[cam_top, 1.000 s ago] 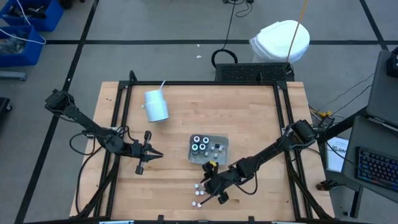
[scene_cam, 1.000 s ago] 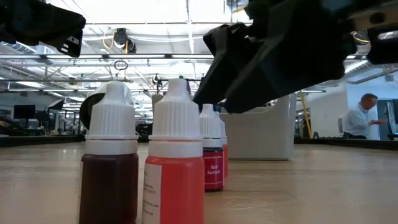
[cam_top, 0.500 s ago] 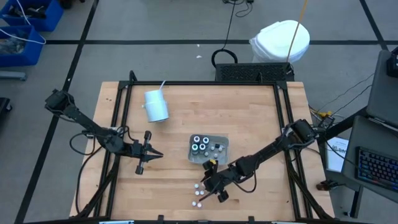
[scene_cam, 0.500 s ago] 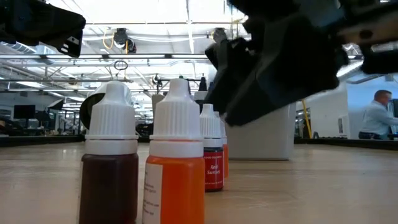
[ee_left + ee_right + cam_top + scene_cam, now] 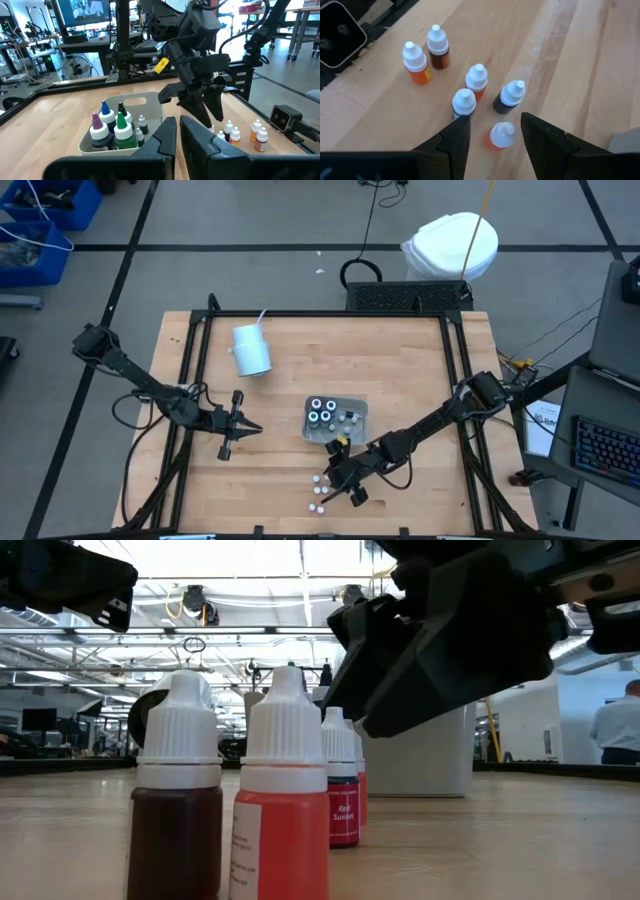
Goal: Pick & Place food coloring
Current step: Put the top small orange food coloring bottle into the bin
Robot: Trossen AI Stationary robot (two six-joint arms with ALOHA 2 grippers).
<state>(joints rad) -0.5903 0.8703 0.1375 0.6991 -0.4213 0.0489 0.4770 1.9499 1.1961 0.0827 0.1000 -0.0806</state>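
Over the last second the right gripper (image 5: 335,480) stayed above the loose bottles near the table's near edge, its open fingers (image 5: 546,142) narrowing a touch above an orange-bodied bottle (image 5: 500,136). In the low view the dark gripper body (image 5: 450,635) swung and sank slightly across the upper right. Behind the table, the person (image 5: 618,725) in the pale shirt walked rightward, ending at the frame's right edge.
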